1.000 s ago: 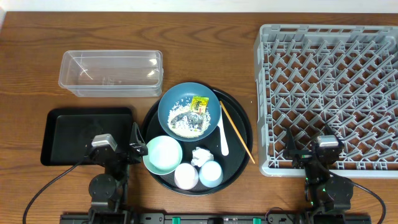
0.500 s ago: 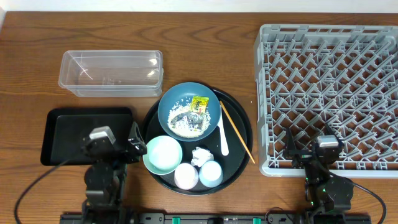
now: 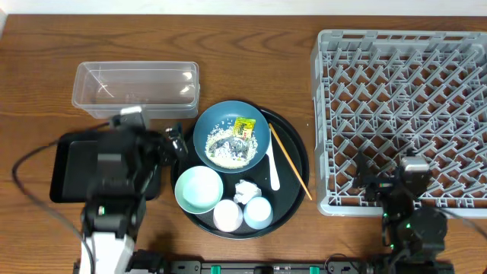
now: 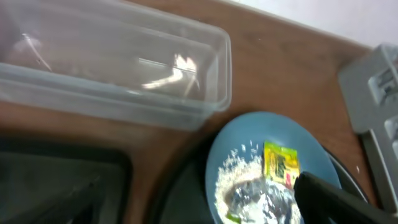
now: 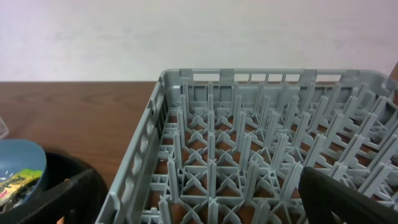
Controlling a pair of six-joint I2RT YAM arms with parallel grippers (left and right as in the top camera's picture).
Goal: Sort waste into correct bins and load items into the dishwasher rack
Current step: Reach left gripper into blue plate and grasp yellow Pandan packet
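The dark-blue bowl (image 3: 204,128) sits on a round black tray (image 3: 293,194) and holds rice grains (image 3: 224,156), the yellow-green packet (image 3: 244,127) and a clear wrapper (image 3: 227,143). Below it are the mint-green bowl (image 3: 199,190), the tissue (image 3: 246,190), the pink cup (image 3: 227,215) and the light-blue cup (image 3: 258,211). The spoon (image 3: 272,171) and chopsticks (image 3: 289,161) lie to the right. My left gripper (image 3: 173,141) is open just left of the blue bowl (image 4: 249,134). My right gripper (image 3: 380,181) is open and empty over the front edge of the grey rack (image 3: 403,99).
The clear tub (image 3: 137,113) stands at the back left and also shows in the left wrist view (image 4: 124,68). The shallow black tray (image 3: 68,176) lies under my left arm. The right wrist view shows the rack (image 5: 249,143) and the blue bowl's edge (image 5: 18,162).
My left arm has lifted and reached forward, from the front edge to beside the blue bowl. My right gripper has shifted slightly right.
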